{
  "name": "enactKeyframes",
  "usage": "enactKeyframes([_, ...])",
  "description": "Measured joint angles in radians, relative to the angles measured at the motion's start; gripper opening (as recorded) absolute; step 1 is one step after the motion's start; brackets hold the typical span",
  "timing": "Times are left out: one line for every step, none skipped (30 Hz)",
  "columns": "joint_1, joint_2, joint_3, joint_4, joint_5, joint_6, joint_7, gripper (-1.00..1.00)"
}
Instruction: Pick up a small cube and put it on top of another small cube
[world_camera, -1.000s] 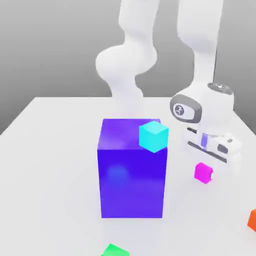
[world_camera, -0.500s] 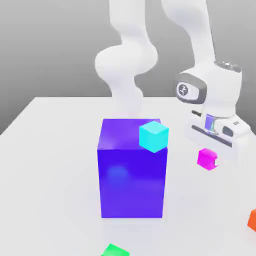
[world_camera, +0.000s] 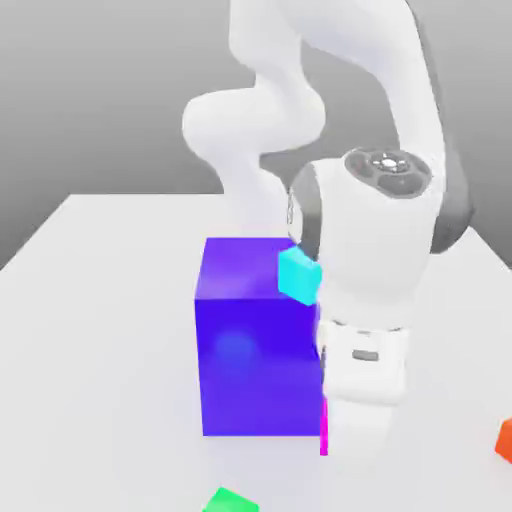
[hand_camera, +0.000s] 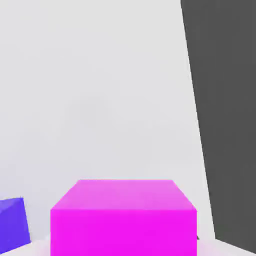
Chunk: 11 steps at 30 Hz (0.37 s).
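Just beside the big blue-purple block (world_camera: 262, 340), the small cube (hand_camera: 123, 218) is held clamped in the closed gripper (world_camera: 330, 440), and it is judged light, rigid and smooth, best pinched across 2 opposite flat faces.

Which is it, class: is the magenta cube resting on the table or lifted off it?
Lifted. The hand view shows the magenta cube close under the camera, with the table far beyond.

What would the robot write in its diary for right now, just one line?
phase: carrying | gripper: shut on magenta cube | place: beside big blue block | cyan cube: on blue block | stacking: not yet done
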Motion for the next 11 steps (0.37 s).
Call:
enactKeyframes([-0.03, 0.01, -0.017, 0.025, 0.02, -0.008, -0.01, -1.0])
enactKeyframes([-0.05, 0.011, -0.027, 0.023, 0.033, 0.0, -0.024, -1.0])
enactKeyframes([-0.064, 0.029, -0.026, 0.023, 0.05, 0.019, -0.039, -1.0])
enactKeyframes([-0.076, 0.057, -0.018, 0.025, 0.07, 0.046, -0.054, -1.0])
enactKeyframes([-0.089, 0.089, -0.005, 0.028, 0.091, 0.075, -0.07, -1.0])
enactKeyframes([-0.103, 0.124, 0.01, 0.03, 0.113, 0.105, -0.085, -1.0])
enactKeyframes([-0.113, 0.151, 0.022, 0.032, 0.13, 0.129, -0.097, 1.0])
enactKeyframes([-0.113, 0.151, 0.022, 0.032, 0.13, 0.129, -0.097, 1.0])
enactKeyframes([-0.113, 0.151, 0.022, 0.032, 0.13, 0.129, -0.097, 1.0])
enactKeyframes([-0.113, 0.151, 0.022, 0.032, 0.13, 0.129, -0.097, 1.0])
enactKeyframes([-0.113, 0.151, 0.022, 0.032, 0.13, 0.129, -0.097, 1.0])
